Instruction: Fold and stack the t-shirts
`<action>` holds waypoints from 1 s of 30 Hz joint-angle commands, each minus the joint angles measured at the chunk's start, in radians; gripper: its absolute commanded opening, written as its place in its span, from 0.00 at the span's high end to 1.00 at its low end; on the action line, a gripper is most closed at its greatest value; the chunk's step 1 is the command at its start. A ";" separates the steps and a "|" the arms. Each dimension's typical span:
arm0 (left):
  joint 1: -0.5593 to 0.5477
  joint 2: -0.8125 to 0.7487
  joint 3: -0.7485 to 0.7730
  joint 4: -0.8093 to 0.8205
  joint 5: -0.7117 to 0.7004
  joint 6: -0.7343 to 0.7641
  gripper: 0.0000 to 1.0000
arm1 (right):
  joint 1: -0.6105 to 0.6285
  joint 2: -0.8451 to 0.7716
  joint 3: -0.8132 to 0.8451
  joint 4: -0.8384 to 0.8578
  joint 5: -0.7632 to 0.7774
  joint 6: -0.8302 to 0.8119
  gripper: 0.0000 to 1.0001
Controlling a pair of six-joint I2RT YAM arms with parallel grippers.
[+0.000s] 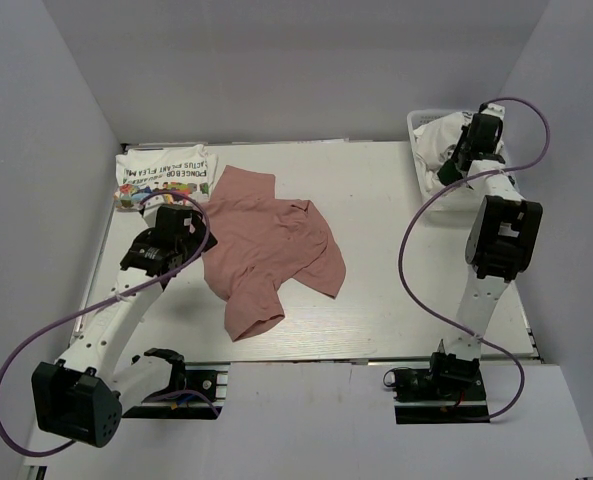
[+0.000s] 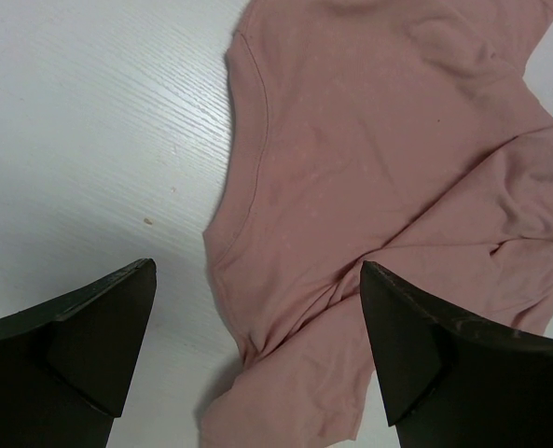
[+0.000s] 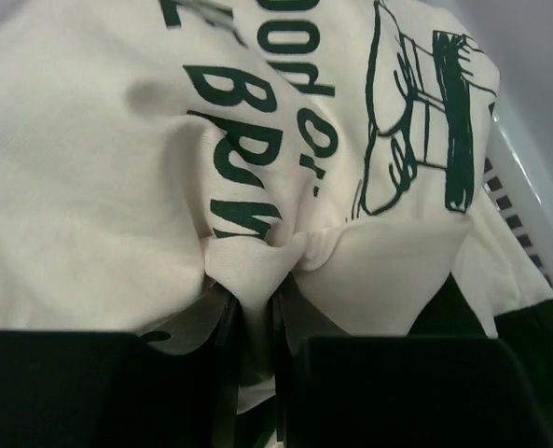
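Observation:
A dusty-pink t-shirt (image 1: pixel 271 245) lies crumpled in the middle of the table; it also shows in the left wrist view (image 2: pixel 379 168). My left gripper (image 1: pixel 191 222) is open and hovers over the shirt's left edge (image 2: pixel 257 355). A folded white t-shirt with colourful print (image 1: pixel 163 175) lies at the far left. My right gripper (image 1: pixel 464 160) reaches into the white basket (image 1: pixel 446 200) and is shut on a fold of a white t-shirt with dark green lettering (image 3: pixel 257 257). Dark green cloth (image 3: pixel 537 327) shows beneath it.
The white lattice basket wall (image 3: pixel 528 224) stands at the far right of the table. The table's bare white surface (image 1: pixel 396 290) lies between the pink shirt and the right arm. Grey walls close in on three sides.

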 commanded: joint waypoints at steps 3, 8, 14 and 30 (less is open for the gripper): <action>0.003 0.018 0.021 -0.008 0.053 0.006 0.00 | -0.010 0.152 0.211 -0.244 0.067 0.104 1.00; 0.003 0.037 0.030 -0.068 0.074 -0.027 0.00 | -0.005 0.006 0.155 -0.236 0.044 0.104 0.65; -0.006 0.046 -0.016 -0.123 0.187 -0.060 0.00 | 0.048 -0.338 0.061 -0.285 -0.002 0.037 0.10; -0.050 -0.022 -0.335 -0.113 0.574 -0.049 0.00 | 0.769 -0.713 -0.681 -0.262 0.021 0.248 0.10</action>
